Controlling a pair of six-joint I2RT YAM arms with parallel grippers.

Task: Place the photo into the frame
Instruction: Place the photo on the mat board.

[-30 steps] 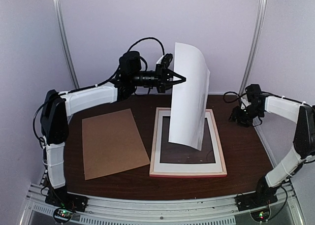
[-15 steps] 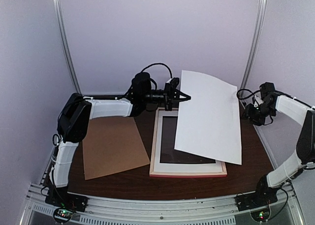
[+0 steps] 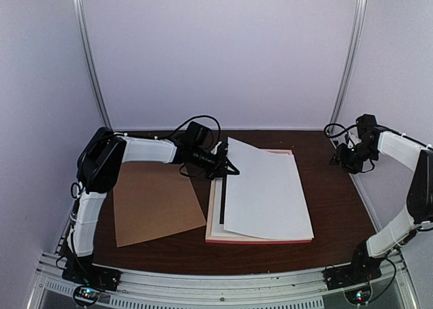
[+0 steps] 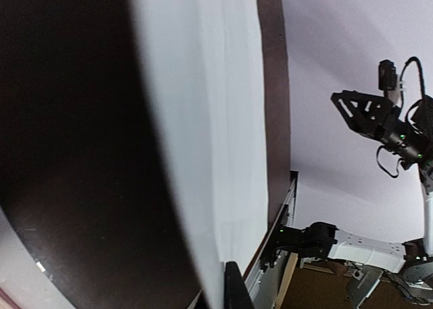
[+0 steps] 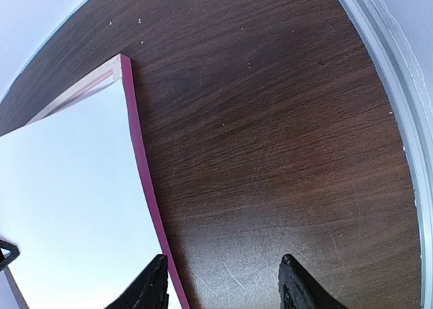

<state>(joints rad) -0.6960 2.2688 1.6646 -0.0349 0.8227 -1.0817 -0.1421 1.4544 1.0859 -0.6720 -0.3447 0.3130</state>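
Photo (image 3: pixel 264 191) lay blank white side up across the frame (image 3: pixel 260 241), covering most of it. Only the pink near rail, a strip along the left side and a bit of the far right corner showed. The printed side could not be seen. Its left edge was pinched in the closed left jaws, at the end of the left arm (image 3: pixel 145 149) stretched low over the bench (image 3: pixel 335 214). That edge looked slightly raised. A brown board (image 3: pixel 155 199) lay flat just left of the frame, near that arm. The right jaws stood half apart and empty above the bench's far right side, clear of the frame's right rail, with bare wood below them.
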